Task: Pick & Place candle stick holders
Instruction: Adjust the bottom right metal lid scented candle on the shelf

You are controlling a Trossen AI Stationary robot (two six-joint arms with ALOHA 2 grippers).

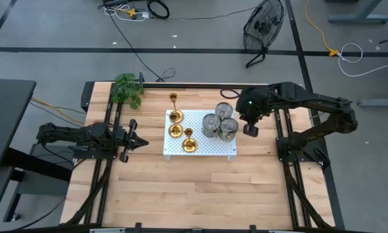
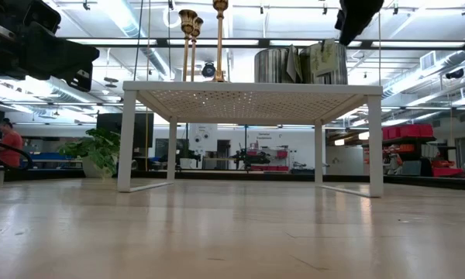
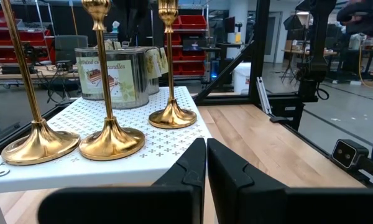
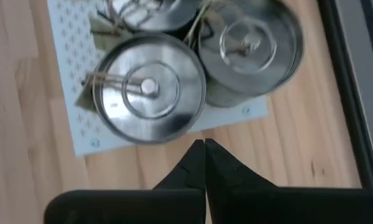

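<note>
Three gold candle stick holders (image 1: 174, 115) (image 1: 175, 129) (image 1: 189, 145) stand upright on their round bases on the left part of a white perforated stand (image 1: 200, 150). In the left wrist view they show slim stems (image 3: 40, 140) (image 3: 112, 140) (image 3: 172, 115). My left gripper (image 1: 137, 139) is shut and level at the table's left side, pointing at the stand (image 3: 143, 165) with its fingertips (image 3: 206, 168) short of it. My right gripper (image 1: 250, 129) is shut and hangs above the table just right of the stand, slanting down; its fingertips (image 4: 204, 146) are near the stand's corner and touch nothing.
Several lidded metal tins (image 1: 220, 124) (image 4: 150, 87) (image 4: 252, 46) crowd the stand's right part, close to my right gripper. A green plant (image 1: 127, 89) sits at the table's far left corner. Bare wood (image 1: 200, 188) lies on the near side of the stand.
</note>
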